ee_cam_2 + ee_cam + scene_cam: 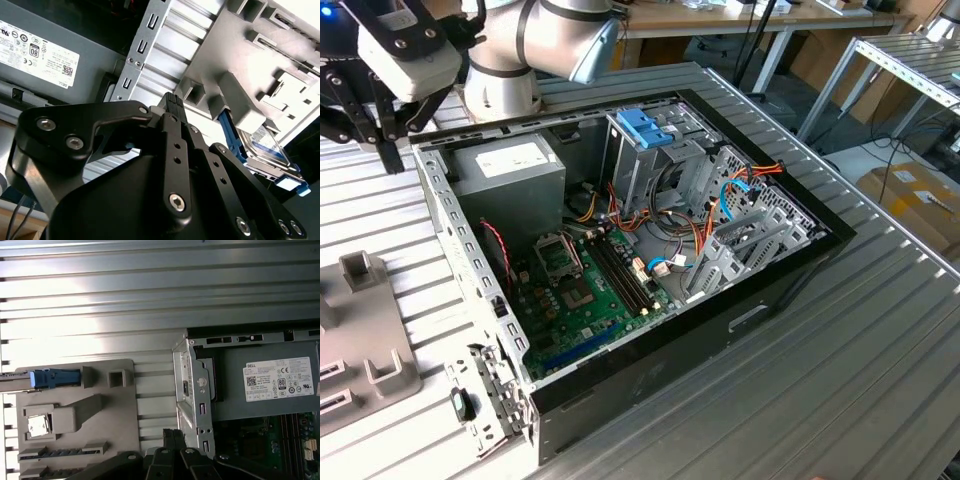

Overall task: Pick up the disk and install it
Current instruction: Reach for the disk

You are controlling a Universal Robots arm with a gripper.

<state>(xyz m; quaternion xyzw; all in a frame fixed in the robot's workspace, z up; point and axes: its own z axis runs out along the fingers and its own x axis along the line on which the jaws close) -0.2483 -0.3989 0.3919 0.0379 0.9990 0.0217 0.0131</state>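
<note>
The disk stands on edge in a slot of the grey holder tray, a grey metal drive framed by a blue carrier. In the first wrist view the carrier's blue end shows at the tray's far side. My gripper is shut with nothing in it, its black fingers pressed together, and it is well apart from the disk. In the exterior view the gripper hangs over the ribbed table beside the computer case's back corner, above and behind the tray.
The open black computer case lies on the table with its motherboard and cables exposed. A grey power supply box fills one corner. A bare blue bracket sits atop the metal drive cage. Desks and shelving stand behind.
</note>
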